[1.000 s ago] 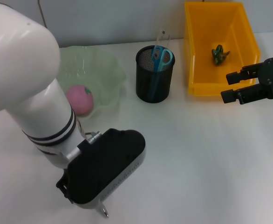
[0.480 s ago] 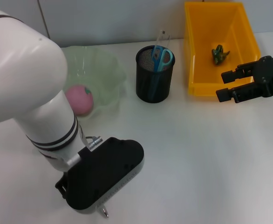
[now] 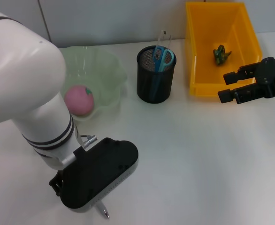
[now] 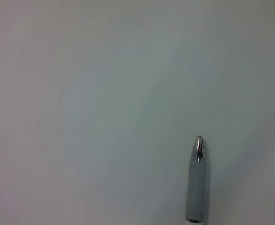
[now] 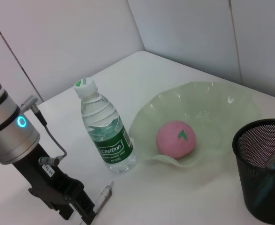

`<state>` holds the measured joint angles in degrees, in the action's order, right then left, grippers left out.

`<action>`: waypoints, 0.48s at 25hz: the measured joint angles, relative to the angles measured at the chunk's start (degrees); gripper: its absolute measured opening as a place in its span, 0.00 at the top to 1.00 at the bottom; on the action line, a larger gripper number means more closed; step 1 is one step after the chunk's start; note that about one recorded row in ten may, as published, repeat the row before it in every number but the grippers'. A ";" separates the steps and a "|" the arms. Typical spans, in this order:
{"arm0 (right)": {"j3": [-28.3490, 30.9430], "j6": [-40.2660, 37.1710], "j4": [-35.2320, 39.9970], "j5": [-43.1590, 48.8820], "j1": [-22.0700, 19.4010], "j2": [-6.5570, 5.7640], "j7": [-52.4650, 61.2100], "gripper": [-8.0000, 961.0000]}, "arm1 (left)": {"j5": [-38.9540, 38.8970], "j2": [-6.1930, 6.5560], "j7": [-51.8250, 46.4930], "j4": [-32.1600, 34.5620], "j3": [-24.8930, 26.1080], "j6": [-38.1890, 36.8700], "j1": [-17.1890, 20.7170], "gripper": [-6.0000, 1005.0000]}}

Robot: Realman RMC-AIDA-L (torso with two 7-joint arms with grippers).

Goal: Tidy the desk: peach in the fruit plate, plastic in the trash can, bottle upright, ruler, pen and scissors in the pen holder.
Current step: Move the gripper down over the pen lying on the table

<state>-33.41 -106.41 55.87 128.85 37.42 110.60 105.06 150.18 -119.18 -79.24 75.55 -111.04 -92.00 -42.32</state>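
**Pen pickup under way, left arm lower**

Left claw (image 5: 81,211) has dropped at lower left of the head view, onto the pen (image 4: 197,180) lying on the bench (image 3: 198,159); the claw is still part open. Right claw (image 3: 229,86) hangs open, empty, beside the trash can (image 3: 201,86). Pen holder (image 3: 155,75) still awaits the pen
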 joint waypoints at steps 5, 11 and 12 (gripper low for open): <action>-0.11 0.00 -0.12 0.00 0.20 0.03 0.46 0.21 | -0.24 0.00 0.35 -0.38 0.04 0.39 0.10 0.42; -0.16 -0.11 -0.15 0.00 0.20 0.06 0.72 0.21 | -0.01 0.00 0.45 -0.82 0.05 0.90 0.14 0.43; -0.18 -0.14 -0.15 0.00 0.20 0.06 0.77 0.21 | 0.01 0.00 0.51 -0.83 0.03 0.89 0.13 0.43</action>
<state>-33.59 -106.54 55.72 128.85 37.62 110.65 105.83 150.19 -119.18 -78.73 74.71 -111.00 -91.11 -42.19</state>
